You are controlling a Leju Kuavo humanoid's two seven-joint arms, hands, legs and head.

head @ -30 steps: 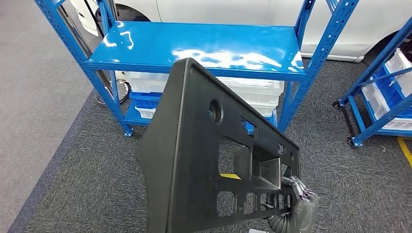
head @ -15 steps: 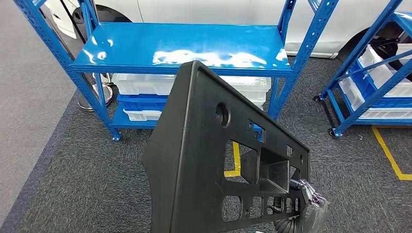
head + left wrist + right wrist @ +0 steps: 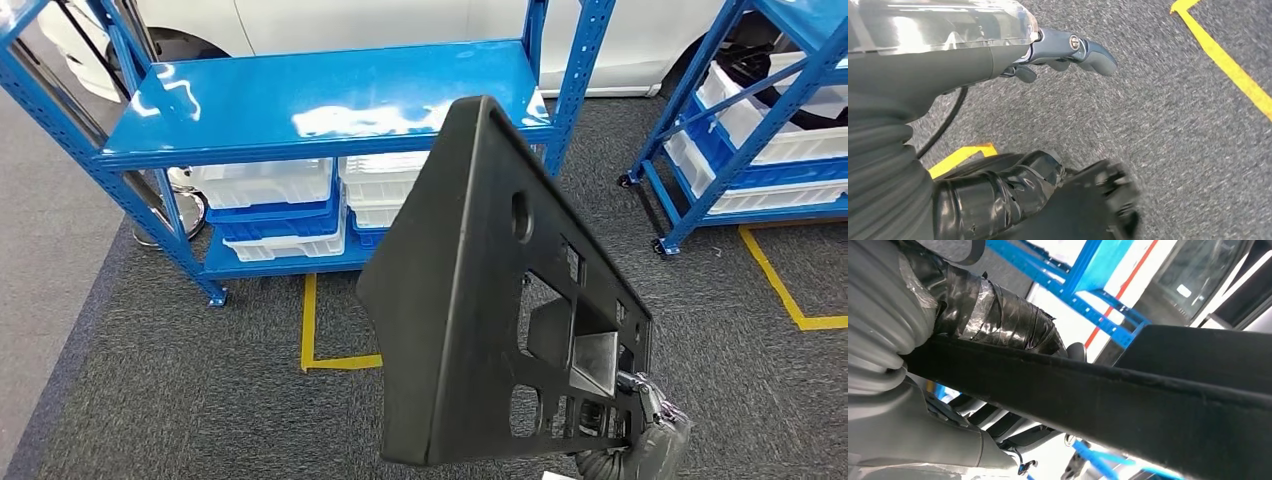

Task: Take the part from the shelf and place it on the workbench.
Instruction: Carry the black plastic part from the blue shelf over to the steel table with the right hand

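The part (image 3: 470, 300) is a large black plastic panel with several cut-outs, held upright and tilted in front of me in the head view. My right hand (image 3: 655, 435) grips it at its lower right corner. In the right wrist view the taped thumb (image 3: 998, 315) lies along the part's dark edge (image 3: 1128, 405). The blue shelf (image 3: 300, 100) stands behind the part, its top board bare and glossy. My left hand (image 3: 973, 65) hangs over the grey carpet with its fingers (image 3: 1083, 47) stretched out and nothing in it.
White and blue bins (image 3: 270, 200) sit on the shelf's lower level. A second blue rack with bins (image 3: 760, 130) stands at the right. Yellow tape (image 3: 310, 340) marks the grey carpet. A white car (image 3: 400, 20) is parked behind the shelves.
The whole picture has shifted, so the camera has moved: the shelf now sits further left. My right hand still holds the part.
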